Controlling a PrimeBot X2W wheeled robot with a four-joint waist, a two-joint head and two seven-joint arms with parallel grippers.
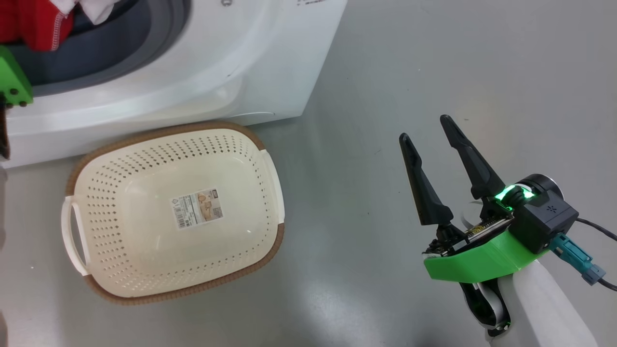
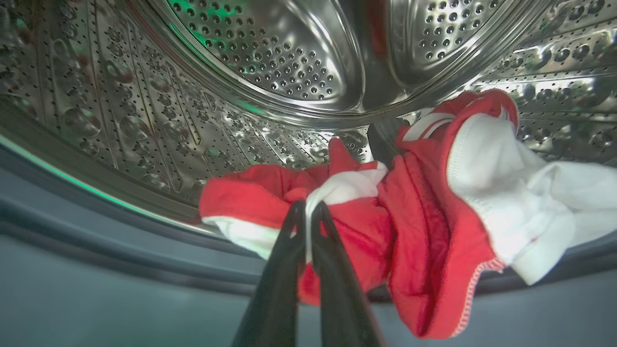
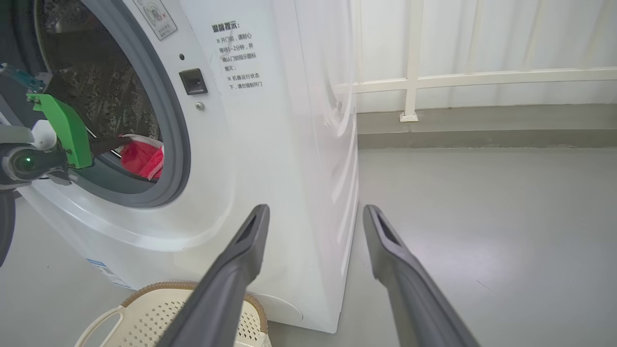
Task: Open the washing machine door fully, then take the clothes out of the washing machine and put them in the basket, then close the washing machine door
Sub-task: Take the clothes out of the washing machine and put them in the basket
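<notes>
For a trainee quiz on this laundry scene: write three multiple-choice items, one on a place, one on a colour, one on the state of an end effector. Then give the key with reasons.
1. Where does the basket stand?
A. On the floor just in front of the washing machine
B. On top of the washing machine
C. On a shelf

2. What colours are the clothes?
A. Blue and grey
B. Red and white
C. All black

3. How is the left end effector?
A. Wide open over the floor
B. Shut on the clothes inside the drum
C. Shut on a basket handle

Key:
1 A: the head view shows it on the grey floor below the machine's front.
2 B: red fabric with white parts lies in the drum.
3 B: the left wrist view shows it pinching a fold of the fabric.
</notes>
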